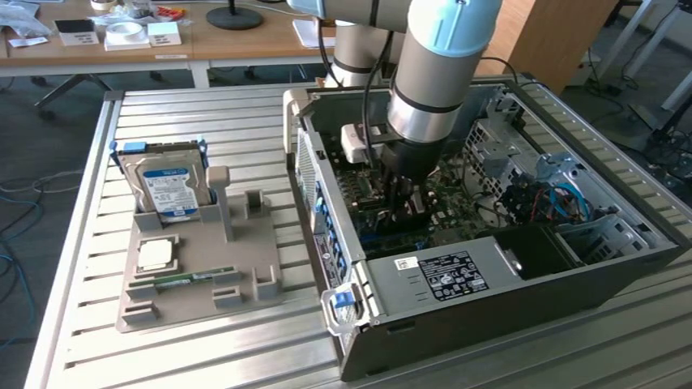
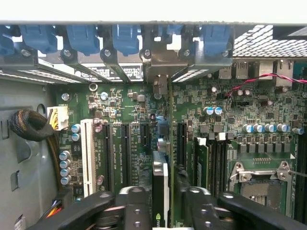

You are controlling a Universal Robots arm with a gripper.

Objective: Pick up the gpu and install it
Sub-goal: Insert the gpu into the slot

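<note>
One gpu (image 2: 162, 191) stood on edge in the motherboard (image 2: 124, 120), its long axis running toward the case's rear slot brackets (image 2: 160, 60); my gripper (image 2: 163, 206) straddled it, fingers slightly apart.

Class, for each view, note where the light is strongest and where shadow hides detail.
Exterior view: daylight glares off the slatted metal table, while the computer case interior under the arm sits in shadow. Wrist view: bright rim along the case edge, motherboard evenly lit, gripper dark against the gpu.
</note>
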